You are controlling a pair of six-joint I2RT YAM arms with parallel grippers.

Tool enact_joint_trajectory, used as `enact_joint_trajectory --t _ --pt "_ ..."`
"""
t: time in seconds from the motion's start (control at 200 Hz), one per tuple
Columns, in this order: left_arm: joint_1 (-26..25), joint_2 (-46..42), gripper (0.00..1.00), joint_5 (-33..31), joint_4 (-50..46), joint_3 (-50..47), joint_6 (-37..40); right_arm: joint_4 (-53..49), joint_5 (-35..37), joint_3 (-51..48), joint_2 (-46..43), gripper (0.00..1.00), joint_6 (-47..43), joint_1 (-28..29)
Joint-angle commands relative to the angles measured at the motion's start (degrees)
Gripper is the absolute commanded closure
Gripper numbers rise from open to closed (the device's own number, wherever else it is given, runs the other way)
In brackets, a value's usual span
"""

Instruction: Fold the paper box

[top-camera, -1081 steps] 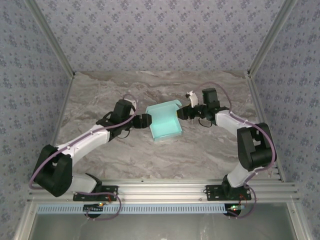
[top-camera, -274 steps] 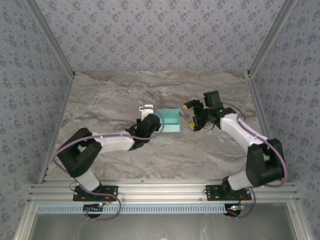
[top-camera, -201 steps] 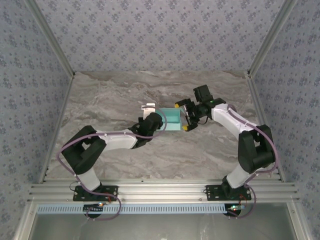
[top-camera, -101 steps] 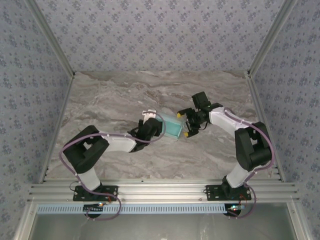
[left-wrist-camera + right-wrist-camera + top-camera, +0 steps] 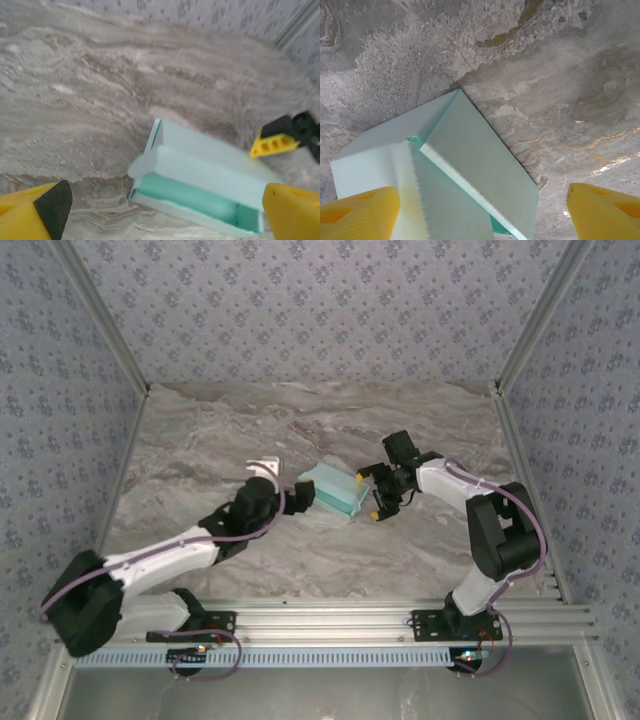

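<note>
Paper box (image 5: 333, 491) sits part-folded on the table (image 5: 200, 440), between both arms. Right gripper (image 5: 369, 495) is nearer: jaws apart, straddling the box's end. Left gripper (image 5: 165, 202): jaws apart, box just ahead, long axis across the gap, open side facing them.

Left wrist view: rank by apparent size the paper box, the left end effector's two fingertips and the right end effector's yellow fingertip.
1. paper box
2. left end effector's fingertips: cropped by the frame and nearest the camera, so they are not ranked against each other
3. right end effector's yellow fingertip: smallest, but it sits farther away
</note>
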Motion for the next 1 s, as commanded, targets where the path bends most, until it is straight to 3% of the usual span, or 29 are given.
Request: enact_joint_trajectory --t 0.0,0.185,0.43,0.78,0.994 --pt "4.87 -2.32 0.01 1.83 -15.15 5.71 -1.72 -3.8 2.83 -0.5 -2.42 0.11 -1.51 -0.36" --pt "7.18 12.47 0.01 6.03 -28.4 22.07 6.2 -5.85 4.59 -0.34 -3.74 0.11 -3.41 -0.35" --pt "8.32 32.02 0.01 9.37 -34.88 33.6 7.31 -8.82 5.16 -1.89 -7.62 0.11 -6.03 -0.02" --pt "7.43 35.03 0.01 9.49 -32.8 29.36 1.4 -5.29 4.09 -4.42 -7.69 0.2 -6.65 2.11" --pt "4.73 38.46 0.01 6.33 -33.67 28.6 -1.44 -1.97 3.75 -2.14 -1.33 0.39 -12.73 0.57"
